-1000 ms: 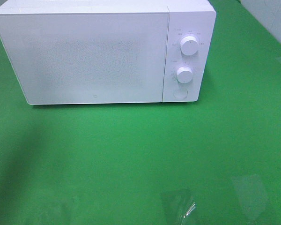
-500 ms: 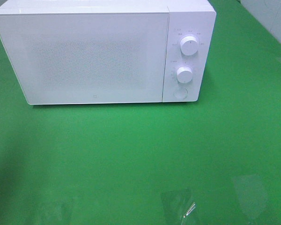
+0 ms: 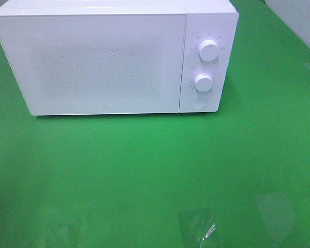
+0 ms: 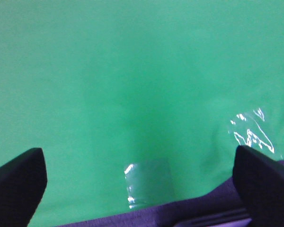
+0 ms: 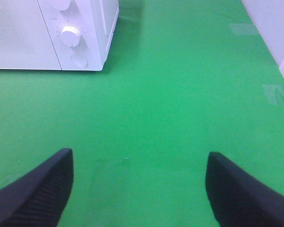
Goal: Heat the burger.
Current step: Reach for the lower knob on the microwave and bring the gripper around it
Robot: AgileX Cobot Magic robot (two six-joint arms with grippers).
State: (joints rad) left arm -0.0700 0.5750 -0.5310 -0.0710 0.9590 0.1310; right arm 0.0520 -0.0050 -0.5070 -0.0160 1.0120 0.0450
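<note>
One microwave [image 3: 108, 62], two knobs [image 3: 209, 50] [image 3: 203, 81], one round button [image 3: 198, 103], and two claws [image 4: 141, 177] [image 5: 139, 187].

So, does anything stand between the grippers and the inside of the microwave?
Yes: the microwave door is shut and closes off the inside. No burger shows in any view. The left gripper and right gripper both hang open over the green cloth.

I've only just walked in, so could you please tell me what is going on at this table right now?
Nothing is being handled at this moment. The white microwave stands on the green table with its door shut, and no burger shows in any view. The left gripper and the right gripper both hang open and empty over the table, and neither arm appears in the high view.
</note>
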